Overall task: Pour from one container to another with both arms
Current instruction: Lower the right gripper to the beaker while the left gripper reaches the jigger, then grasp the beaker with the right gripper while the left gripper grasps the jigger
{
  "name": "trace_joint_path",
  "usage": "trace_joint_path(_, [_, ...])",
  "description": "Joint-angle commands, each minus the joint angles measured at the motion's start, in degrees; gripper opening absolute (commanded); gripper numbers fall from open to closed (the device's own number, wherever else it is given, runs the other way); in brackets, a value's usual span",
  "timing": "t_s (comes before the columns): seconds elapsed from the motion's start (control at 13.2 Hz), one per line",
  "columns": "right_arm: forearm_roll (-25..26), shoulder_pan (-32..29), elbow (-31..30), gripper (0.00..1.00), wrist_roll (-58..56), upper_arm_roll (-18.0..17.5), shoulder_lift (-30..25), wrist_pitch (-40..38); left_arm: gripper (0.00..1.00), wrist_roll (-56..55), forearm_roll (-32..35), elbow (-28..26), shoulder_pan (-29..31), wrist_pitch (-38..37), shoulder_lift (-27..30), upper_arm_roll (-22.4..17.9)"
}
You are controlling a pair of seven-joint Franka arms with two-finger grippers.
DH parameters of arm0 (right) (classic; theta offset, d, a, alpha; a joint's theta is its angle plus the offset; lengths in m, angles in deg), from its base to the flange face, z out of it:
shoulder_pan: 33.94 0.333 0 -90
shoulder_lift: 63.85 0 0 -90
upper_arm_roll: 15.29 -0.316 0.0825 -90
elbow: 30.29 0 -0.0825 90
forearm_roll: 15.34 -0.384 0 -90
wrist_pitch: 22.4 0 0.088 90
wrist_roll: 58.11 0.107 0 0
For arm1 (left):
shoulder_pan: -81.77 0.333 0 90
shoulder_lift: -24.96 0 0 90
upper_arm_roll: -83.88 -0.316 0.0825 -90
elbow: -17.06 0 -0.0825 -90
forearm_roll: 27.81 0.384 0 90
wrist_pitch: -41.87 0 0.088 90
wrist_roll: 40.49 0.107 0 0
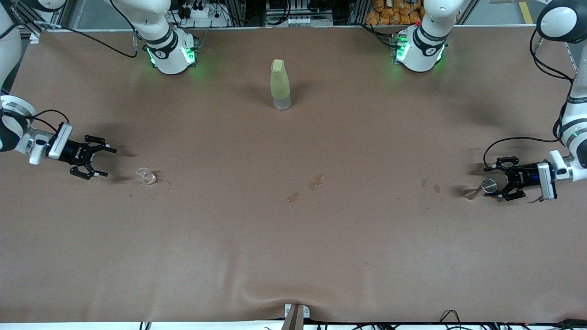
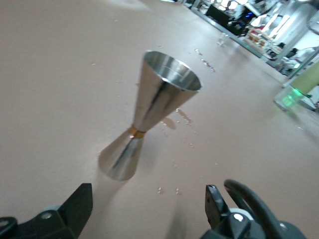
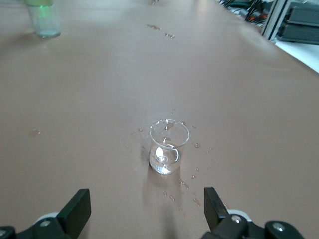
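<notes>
The silver metal cup (image 1: pixel 488 186), an hourglass-shaped measure with a gold band, stands on the brown table toward the left arm's end. My left gripper (image 1: pixel 497 181) is open low over the table, and the silver metal cup (image 2: pixel 158 104) stands just ahead of its fingertips, untouched. The clear glass cup (image 1: pixel 146 175) stands upright toward the right arm's end. My right gripper (image 1: pixel 108 162) is open and points at it from a short way off. In the right wrist view the glass cup (image 3: pixel 169 146) is ahead of the open right gripper (image 3: pixel 145 205), ringed by droplets. The left gripper (image 2: pixel 148 204) holds nothing.
A tall yellow-green bottle (image 1: pixel 280 85) stands mid-table, farther from the front camera than both cups, and its base (image 3: pixel 44 22) shows in the right wrist view. Small wet spots (image 1: pixel 315 182) lie between the cups, with more (image 1: pixel 429 185) near the silver cup.
</notes>
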Motion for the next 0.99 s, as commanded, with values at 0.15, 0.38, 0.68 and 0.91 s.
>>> trace_joint_path(0.15, [-8.29, -2.34, 1.25, 1.0, -14.54, -0.42, 6.67, -4.8, 1.0, 4.68, -2.23, 1.02, 0.07, -2.48, -1.61, 0.25])
trace_joint_path(0.38, [-11.2, -2.7, 1.69, 1.0, -16.93, -0.51, 9.57, -7.0, 1.0, 7.12, -2.23, 1.2, 0.68, -3.0, -1.17, 2.17])
trace_joint_path(0.68, [-13.58, -2.61, 3.71, 1.0, -19.92, -0.6, 13.44, -9.55, 1.0, 13.37, -5.39, 2.25, 0.69, -5.03, -1.43, 3.06])
trace_joint_path(0.91, [-14.8, -2.35, 4.59, 1.0, -20.27, -0.86, 15.55, -10.26, 1.0, 18.02, -6.53, 2.25, 0.25, -5.03, -1.79, 2.97])
